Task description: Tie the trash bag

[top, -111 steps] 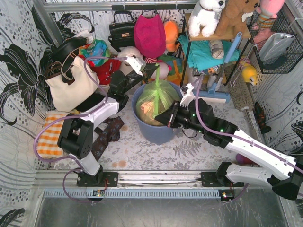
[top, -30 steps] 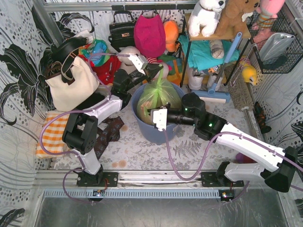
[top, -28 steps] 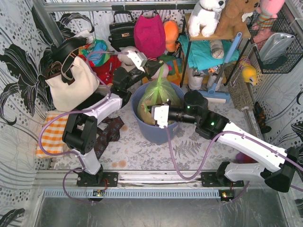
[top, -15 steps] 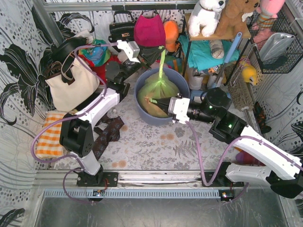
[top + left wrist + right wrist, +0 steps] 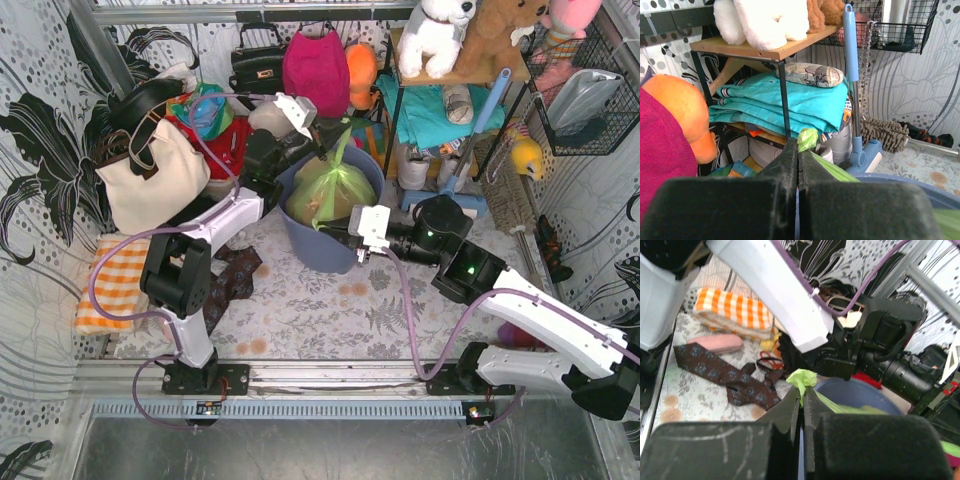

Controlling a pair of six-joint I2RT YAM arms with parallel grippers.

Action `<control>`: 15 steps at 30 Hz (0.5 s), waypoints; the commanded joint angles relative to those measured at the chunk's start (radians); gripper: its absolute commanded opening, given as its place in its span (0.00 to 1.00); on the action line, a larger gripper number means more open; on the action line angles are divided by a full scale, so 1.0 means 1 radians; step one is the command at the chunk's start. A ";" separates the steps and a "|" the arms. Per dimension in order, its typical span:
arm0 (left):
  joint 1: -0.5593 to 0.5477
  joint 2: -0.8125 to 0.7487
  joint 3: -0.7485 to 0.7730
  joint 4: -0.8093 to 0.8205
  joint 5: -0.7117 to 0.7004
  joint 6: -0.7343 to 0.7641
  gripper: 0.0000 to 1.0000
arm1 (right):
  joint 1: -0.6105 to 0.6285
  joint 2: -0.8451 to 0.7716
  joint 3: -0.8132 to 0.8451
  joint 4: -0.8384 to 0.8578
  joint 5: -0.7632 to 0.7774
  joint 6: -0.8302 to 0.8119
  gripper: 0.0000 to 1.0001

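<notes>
The light-green trash bag (image 5: 325, 192) sits in the round blue-grey bin (image 5: 312, 250) at the back middle, with pinkish paper showing through. My left gripper (image 5: 327, 131) is above the bin's far rim, shut on a twisted strand of the bag that rises to it. In the left wrist view the jaws (image 5: 798, 148) pinch the green strand (image 5: 808, 139). My right gripper (image 5: 337, 231) is at the bin's near right rim, shut on another strand. In the right wrist view a green tuft (image 5: 802, 377) sticks out past the gripper (image 5: 801, 393).
A white tote bag (image 5: 150, 175) and an orange check cloth (image 5: 108, 285) lie left. A dark tie (image 5: 225, 285) lies by the bin. A shelf (image 5: 440, 75) with plush toys, teal towels (image 5: 790, 105) and a blue mop (image 5: 470, 160) stands right of the bin.
My left gripper has moved a little to the right, and the strand it holds stands about as high. The bag is bunched tighter. My right gripper keeps its hold near the bin's rim.
</notes>
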 commanded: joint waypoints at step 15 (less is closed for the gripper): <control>0.009 -0.017 0.128 -0.121 -0.212 0.095 0.00 | 0.013 -0.064 0.023 0.139 -0.116 0.210 0.00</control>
